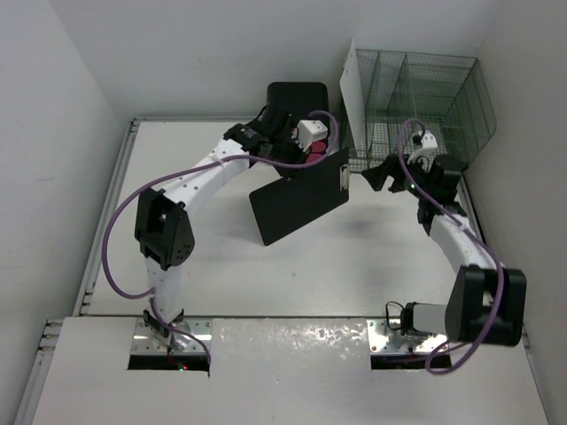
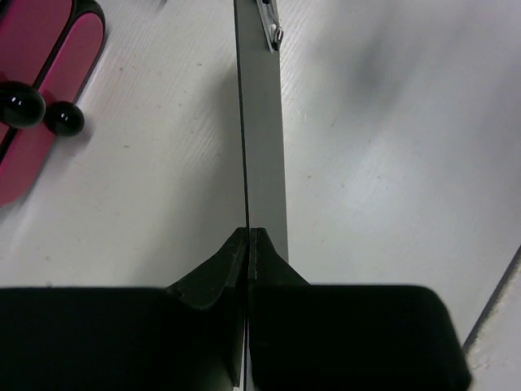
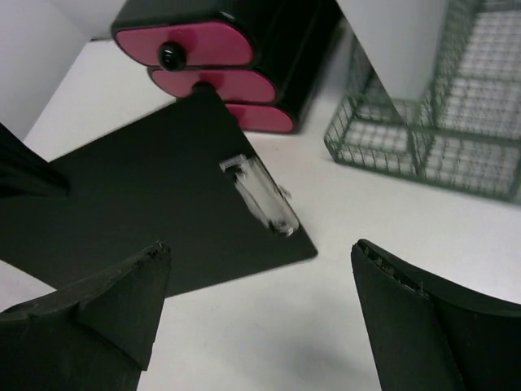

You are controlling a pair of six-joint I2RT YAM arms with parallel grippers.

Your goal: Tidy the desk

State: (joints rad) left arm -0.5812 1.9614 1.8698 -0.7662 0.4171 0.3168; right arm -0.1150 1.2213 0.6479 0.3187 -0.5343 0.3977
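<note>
A black clipboard point(image 1: 297, 199) with a metal clip point(image 3: 260, 195) hangs tilted over the middle of the white desk point(image 1: 354, 257). My left gripper point(image 1: 301, 159) is shut on its far edge. In the left wrist view the board point(image 2: 264, 163) shows edge-on, pinched between the closed fingers point(image 2: 248, 232). My right gripper point(image 1: 383, 173) stands open just right of the clipboard's clip end, nothing between its fingers point(image 3: 260, 247); it points nearly level toward the board point(image 3: 163, 195).
A black drawer box with pink drawers point(image 1: 297, 97) stands at the back, behind the clipboard; its drawers point(image 2: 49, 73) have black knobs. A green wire organizer point(image 1: 425, 97) holding a white sheet point(image 1: 354, 88) fills the back right corner. White walls close in on both sides.
</note>
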